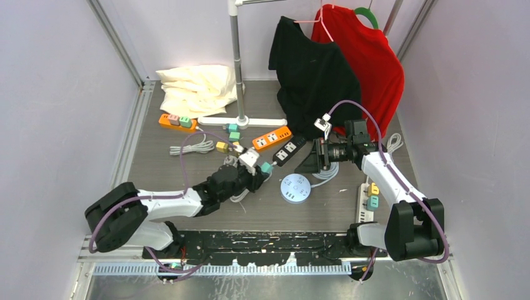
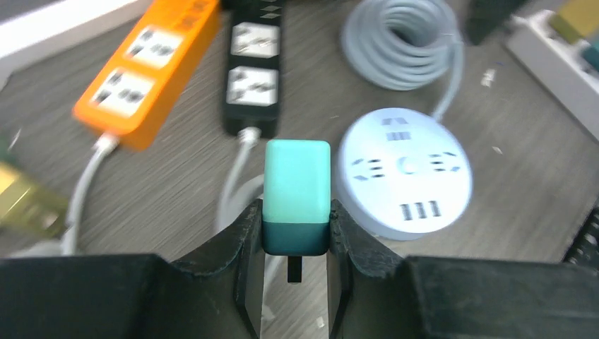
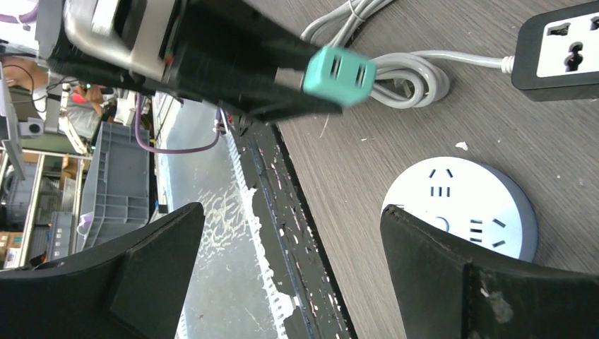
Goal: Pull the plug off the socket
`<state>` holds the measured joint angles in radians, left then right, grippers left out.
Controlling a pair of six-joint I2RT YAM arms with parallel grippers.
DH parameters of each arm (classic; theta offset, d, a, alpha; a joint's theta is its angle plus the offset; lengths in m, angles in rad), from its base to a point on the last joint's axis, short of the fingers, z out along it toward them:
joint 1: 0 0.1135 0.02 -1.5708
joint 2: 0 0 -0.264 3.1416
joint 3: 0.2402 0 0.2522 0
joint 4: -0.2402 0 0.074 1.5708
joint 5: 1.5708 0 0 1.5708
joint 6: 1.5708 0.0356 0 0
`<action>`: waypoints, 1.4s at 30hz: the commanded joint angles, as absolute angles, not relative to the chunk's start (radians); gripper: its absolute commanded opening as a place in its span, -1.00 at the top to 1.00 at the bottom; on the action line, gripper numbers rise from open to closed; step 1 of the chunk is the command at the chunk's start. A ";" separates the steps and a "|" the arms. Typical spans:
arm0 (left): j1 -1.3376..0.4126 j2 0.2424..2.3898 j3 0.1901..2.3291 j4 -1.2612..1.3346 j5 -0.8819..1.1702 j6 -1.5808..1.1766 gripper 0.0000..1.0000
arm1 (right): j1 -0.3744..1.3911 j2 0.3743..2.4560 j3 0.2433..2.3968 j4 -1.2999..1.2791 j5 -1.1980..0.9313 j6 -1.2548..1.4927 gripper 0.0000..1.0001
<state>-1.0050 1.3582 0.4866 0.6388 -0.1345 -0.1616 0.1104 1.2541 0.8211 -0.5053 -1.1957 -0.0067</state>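
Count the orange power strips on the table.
2. One orange strip lies at the back left; the other orange strip lies mid-table beside the black strip. Hanging clothes may hide more.

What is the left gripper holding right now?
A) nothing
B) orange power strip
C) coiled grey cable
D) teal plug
D: in the left wrist view the teal plug is clamped between the left gripper's fingers, its prong in free air, apart from the black power strip and the round white socket.
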 commanded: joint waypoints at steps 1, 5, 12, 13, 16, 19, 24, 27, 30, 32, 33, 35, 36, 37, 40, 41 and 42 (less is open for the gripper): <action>-0.864 1.278 0.449 0.637 -0.127 -0.423 1.00 | 0.115 1.228 0.841 -0.508 -1.176 -0.044 -1.00; -0.725 1.225 0.488 0.485 -0.125 -0.546 1.00 | 0.114 1.232 0.842 -0.512 -1.161 -0.048 -1.00; -0.599 1.279 0.642 0.228 -0.227 -0.623 1.00 | 0.114 1.234 0.840 -0.514 -1.150 -0.056 -1.00; -0.600 1.296 0.660 0.203 -0.300 -0.626 1.00 | 0.114 1.233 0.839 -0.514 -1.147 -0.056 -1.00; -0.600 1.317 0.701 0.177 -0.437 -0.619 1.00 | 0.114 1.234 0.837 -0.514 -1.142 -0.060 -1.00; -0.600 1.346 0.743 0.162 -0.577 -0.593 1.00 | 0.114 1.233 0.838 -0.515 -1.143 -0.062 -1.00; -0.596 1.421 0.860 0.066 -0.696 -0.504 1.00 | 0.114 1.236 0.838 -0.515 -1.136 -0.066 -1.00; -0.595 1.498 0.939 -0.002 -0.716 -0.486 1.00 | 0.113 1.241 0.838 -0.515 -1.133 -0.066 -1.00; -0.592 1.566 1.024 -0.080 -0.730 -0.471 1.00 | 0.113 1.243 0.838 -0.515 -1.128 -0.069 -1.00; -0.589 1.617 1.081 -0.130 -0.742 -0.459 1.00 | 0.114 1.245 0.838 -0.515 -1.126 -0.069 -1.00; -0.586 1.640 1.110 -0.159 -0.750 -0.456 1.00 | 0.114 1.247 0.838 -0.515 -1.124 -0.069 -1.00; -0.581 1.689 1.171 -0.226 -0.755 -0.454 1.00 | 0.114 1.249 0.836 -0.515 -1.123 -0.071 -1.00; -0.578 1.709 1.203 -0.249 -0.748 -0.455 1.00 | 0.114 1.250 0.837 -0.516 -1.122 -0.072 -1.00; -0.575 1.728 1.225 -0.268 -0.740 -0.455 1.00 | 0.113 1.251 0.837 -0.516 -1.121 -0.072 -1.00; -0.570 1.773 1.275 -0.322 -0.748 -0.465 1.00 | 0.114 1.255 0.836 -0.517 -1.118 -0.072 -1.00; -0.566 1.784 1.287 -0.338 -0.750 -0.473 1.00 | 0.114 1.256 0.836 -0.517 -1.117 -0.073 -1.00; -0.561 1.796 1.303 -0.354 -0.744 -0.477 1.00 | 0.114 1.259 0.836 -0.516 -1.118 -0.074 -1.00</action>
<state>-0.5785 1.7729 1.2270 -0.2611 -0.6987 -0.4660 0.1104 1.2572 0.8211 -0.5243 -1.1168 -0.0525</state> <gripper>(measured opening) 0.298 0.998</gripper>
